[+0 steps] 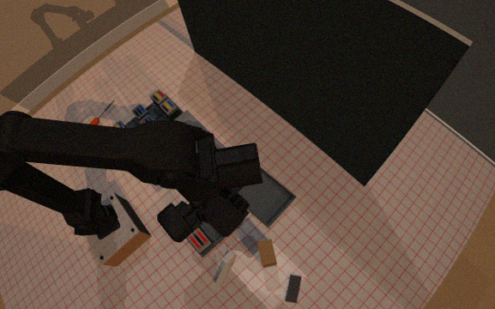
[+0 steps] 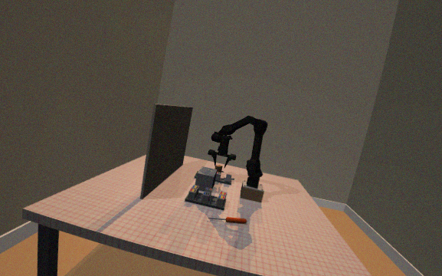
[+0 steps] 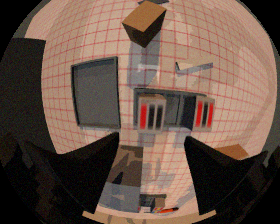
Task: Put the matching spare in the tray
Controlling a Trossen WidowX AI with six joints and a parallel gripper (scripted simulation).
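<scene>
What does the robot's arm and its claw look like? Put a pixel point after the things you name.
The robot arm (image 1: 71, 143) (image 2: 258, 143) is all matte black, with chunky rounded joints. Its claw (image 2: 221, 165) (image 3: 152, 139) is black too, with two wedge-shaped fingers that narrow to pointy tips. I can't make out any cables, stickers or writing.

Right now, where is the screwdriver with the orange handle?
In the exterior view, the screwdriver lies on the table's near part, in front of the dark rack of coloured spares, slightly to its right.
</scene>
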